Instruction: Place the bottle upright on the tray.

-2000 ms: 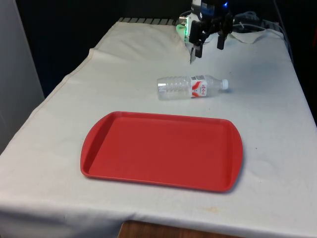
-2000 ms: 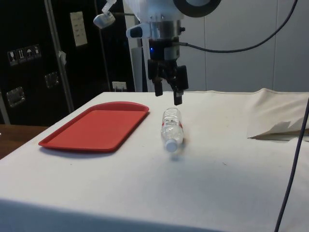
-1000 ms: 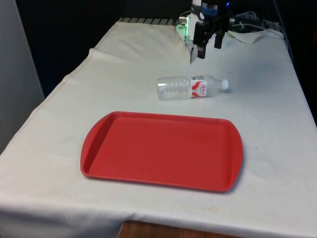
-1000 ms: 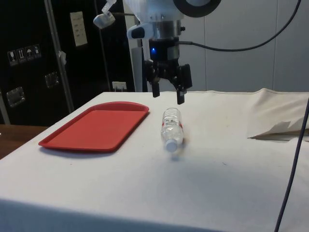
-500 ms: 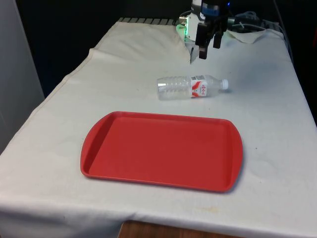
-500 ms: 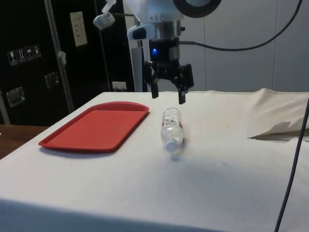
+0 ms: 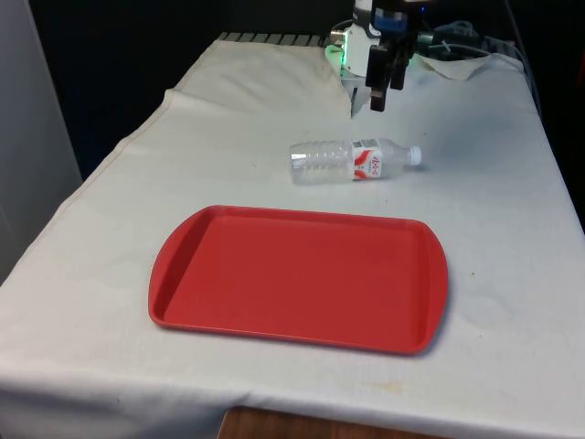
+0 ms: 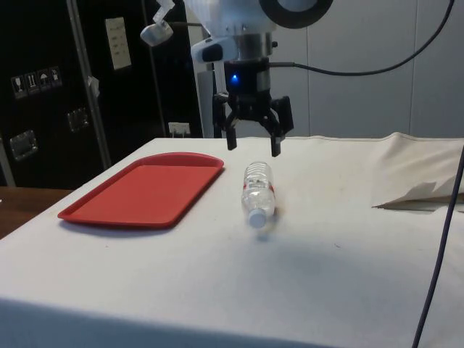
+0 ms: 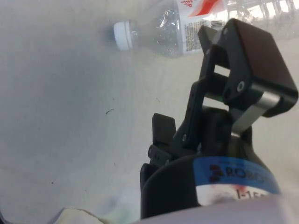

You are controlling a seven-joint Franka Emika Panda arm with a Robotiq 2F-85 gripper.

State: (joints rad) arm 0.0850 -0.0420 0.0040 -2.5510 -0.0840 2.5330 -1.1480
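Note:
A clear plastic bottle [image 7: 352, 160] with a red-and-white label and a white cap lies on its side on the white cloth, beyond the tray's far edge. Its cap [image 9: 124, 35] points to the front view's right. The red tray [image 7: 292, 274] sits flat near the front edge with nothing on it. My gripper [image 8: 254, 145] hangs in the air above the table, a little behind the bottle [image 8: 259, 190] on the robot's side. It is open, with nothing between its fingers. From the front, the gripper [image 7: 381, 90] shows its fingers nearly in line.
A raised fold of cloth [image 8: 417, 181] lies at the side view's right. A black cable [image 8: 438, 246] hangs down there. A ridge of cloth [image 7: 274, 69] runs along the table's far left in the front view.
The gripper has turned about its vertical axis: its fingers now spread wide in the side view and overlap in the front view. Bottle and tray have not moved.

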